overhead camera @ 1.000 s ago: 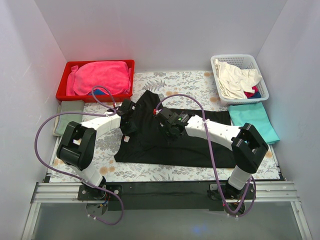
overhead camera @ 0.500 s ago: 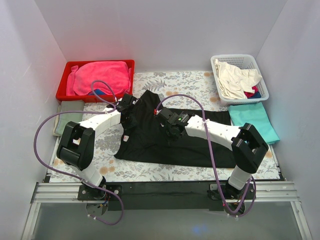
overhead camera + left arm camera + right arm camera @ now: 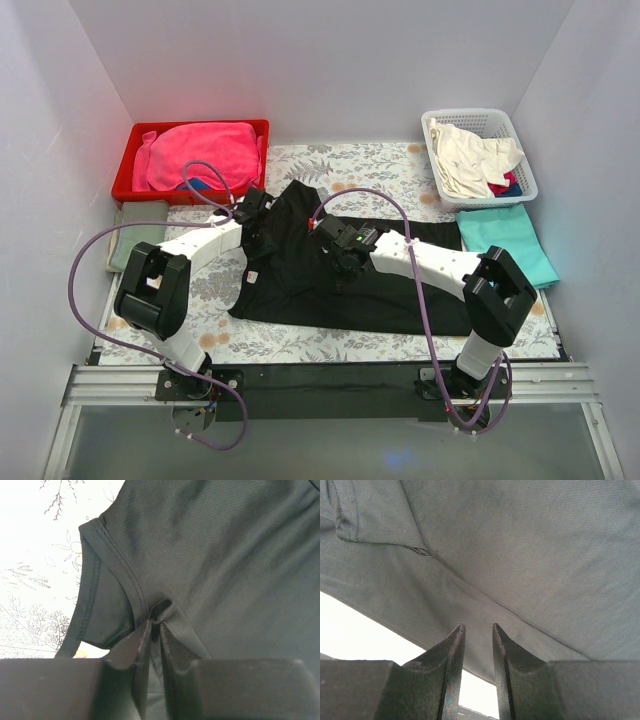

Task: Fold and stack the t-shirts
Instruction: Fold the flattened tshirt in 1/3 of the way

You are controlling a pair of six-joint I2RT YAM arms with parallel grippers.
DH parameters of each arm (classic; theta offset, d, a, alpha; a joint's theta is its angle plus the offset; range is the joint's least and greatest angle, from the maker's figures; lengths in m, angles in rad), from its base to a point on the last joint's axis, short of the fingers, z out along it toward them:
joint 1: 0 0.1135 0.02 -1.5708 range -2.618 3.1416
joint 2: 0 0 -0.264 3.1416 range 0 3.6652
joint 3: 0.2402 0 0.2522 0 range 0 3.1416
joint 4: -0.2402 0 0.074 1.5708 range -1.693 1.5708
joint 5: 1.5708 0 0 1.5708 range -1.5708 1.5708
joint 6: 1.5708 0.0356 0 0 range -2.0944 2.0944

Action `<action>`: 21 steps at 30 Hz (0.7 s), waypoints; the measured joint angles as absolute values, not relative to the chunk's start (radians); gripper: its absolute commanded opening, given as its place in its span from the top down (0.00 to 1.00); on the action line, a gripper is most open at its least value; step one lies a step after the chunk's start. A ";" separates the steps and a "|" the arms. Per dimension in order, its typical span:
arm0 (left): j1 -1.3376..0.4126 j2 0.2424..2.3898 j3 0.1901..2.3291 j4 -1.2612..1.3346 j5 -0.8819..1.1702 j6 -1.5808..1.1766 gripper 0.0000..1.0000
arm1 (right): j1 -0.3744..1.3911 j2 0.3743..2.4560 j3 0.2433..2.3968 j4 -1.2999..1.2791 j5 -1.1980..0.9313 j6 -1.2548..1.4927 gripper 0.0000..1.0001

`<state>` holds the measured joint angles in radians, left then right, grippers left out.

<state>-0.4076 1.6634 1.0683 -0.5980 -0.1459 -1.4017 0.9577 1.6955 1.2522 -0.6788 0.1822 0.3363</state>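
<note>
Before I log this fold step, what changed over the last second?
The left pincer shifted slightly toward the far side of the table; it pinches a ridge of the black t-shirt. The right pincer, teal t-shirt, red bin and white basket stayed put.

The table is viewed from high behind the arms; each wrist view is aimed forward between its jaws, close onto the black t-shirt, shared by all

No legible text, brand, number anywhere; small white tag on black t-shirt too small to read
</note>
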 measured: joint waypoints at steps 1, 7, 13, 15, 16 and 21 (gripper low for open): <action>-0.408 1.664 1.068 -0.597 -0.146 -1.401 1.00 | 0.958 1.695 1.252 -0.679 0.182 0.336 0.66; -0.408 1.678 1.069 -0.579 -0.143 -1.394 1.00 | 0.958 1.695 1.252 -0.680 0.188 0.337 0.66; -0.408 1.715 1.093 -0.548 -0.116 -1.386 1.00 | 0.958 1.695 1.251 -0.681 0.206 0.343 0.66; -0.408 1.740 1.121 -0.539 -0.102 -1.378 1.00 | 0.958 1.695 1.248 -0.682 0.212 0.345 0.66; -0.408 1.753 1.135 -0.534 -0.094 -1.374 1.00 | 0.958 1.695 1.247 -0.683 0.215 0.346 0.67; -0.408 1.828 1.200 -0.512 -0.056 -1.357 0.94 | 0.958 1.695 1.246 -0.686 0.225 0.356 0.67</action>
